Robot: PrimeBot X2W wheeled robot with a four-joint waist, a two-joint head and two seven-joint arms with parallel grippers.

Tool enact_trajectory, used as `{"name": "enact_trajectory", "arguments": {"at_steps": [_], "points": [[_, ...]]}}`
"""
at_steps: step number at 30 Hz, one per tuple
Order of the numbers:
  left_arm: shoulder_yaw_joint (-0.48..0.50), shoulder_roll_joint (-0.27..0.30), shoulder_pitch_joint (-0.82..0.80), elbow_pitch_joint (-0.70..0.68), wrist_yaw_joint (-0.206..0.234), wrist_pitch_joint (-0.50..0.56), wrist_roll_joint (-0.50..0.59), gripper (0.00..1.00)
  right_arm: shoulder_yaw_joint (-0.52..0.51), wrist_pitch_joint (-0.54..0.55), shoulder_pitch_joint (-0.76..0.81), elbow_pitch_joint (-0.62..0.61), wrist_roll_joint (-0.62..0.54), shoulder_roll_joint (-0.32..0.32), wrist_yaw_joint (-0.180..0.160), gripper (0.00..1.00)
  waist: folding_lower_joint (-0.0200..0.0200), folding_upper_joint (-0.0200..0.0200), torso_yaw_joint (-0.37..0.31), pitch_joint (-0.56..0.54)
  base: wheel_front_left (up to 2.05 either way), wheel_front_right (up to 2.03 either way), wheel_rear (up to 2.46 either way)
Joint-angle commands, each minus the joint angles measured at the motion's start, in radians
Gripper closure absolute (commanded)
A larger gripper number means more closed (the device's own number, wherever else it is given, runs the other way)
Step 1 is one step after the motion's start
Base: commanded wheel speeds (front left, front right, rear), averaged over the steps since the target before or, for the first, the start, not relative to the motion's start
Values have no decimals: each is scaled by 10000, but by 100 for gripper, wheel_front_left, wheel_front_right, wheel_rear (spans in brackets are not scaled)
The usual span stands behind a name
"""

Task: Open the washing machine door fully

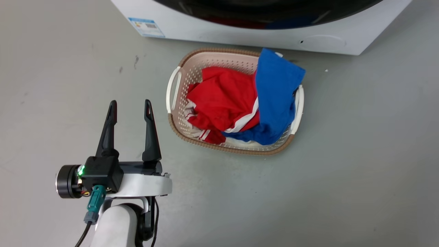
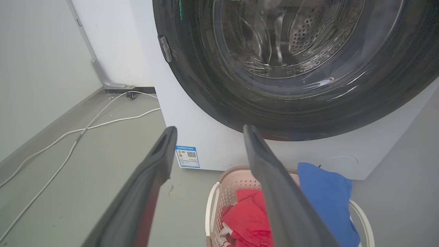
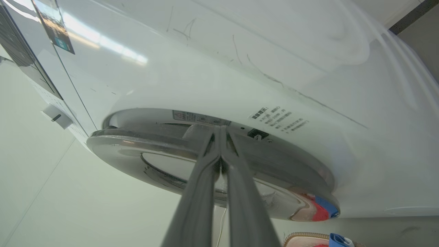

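— Start at the right gripper (image 3: pixel 220 127). How does it stand?

— Its two fingers are pressed flat together with nothing between them. The arm reaches upward, so in its wrist view the tips point to 12 o'clock, into the narrow gap between the rim of the washing machine door (image 3: pixel 281 175) and the white front of the washing machine (image 3: pixel 240 68). (Whether the tips touch the rim, I cannot tell.)

— So where is the door?

— Close against the front, with only that slim gap behind its rim.

— And the left gripper (image 1: pixel 130 103)?

— Spread wide and empty. It sits at 7 o'clock in the head view. The pale forearm rises from the bottom edge, the wrist is level, and the fingers aim at 12 o'clock over the grey floor (image 1: pixel 360 154). Its own camera looks between them at the door's glossy black ring and glass, up at 1 o'clock.

— What is farther out?

— A beige basket (image 1: pixel 173 89) lies at 2 o'clock from the left gripper, just before the machine. It holds a red garment (image 1: pixel 223 96), and a blue garment (image 1: pixel 274 99) is draped over its 3 o'clock rim. A blue label (image 1: pixel 146 27) is on the machine's front at 12 o'clock. White cables (image 2: pixel 85 127) trail across the floor at 9 o'clock in the left wrist view.
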Motion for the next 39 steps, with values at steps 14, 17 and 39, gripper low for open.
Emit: {"name": "enact_trajectory", "arguments": {"at_steps": [14,17,39], "points": [[-355,-1,-548,-127,209,-28,-420,0,1420,1271,-2419,1033,-1365,-232,4,100,-2,0,588,1011,0,0,0],[-410,-1,-578,-129,222,-28,-455,0,1549,1374,-2566,1038,-1566,-117,4,100,-2,0,646,1092,0,0,0],[-206,-1,-424,64,81,-28,-291,0,2155,2297,-27,-1627,-1361,348,28,100,-2,0,388,667,0,0,0]]}}
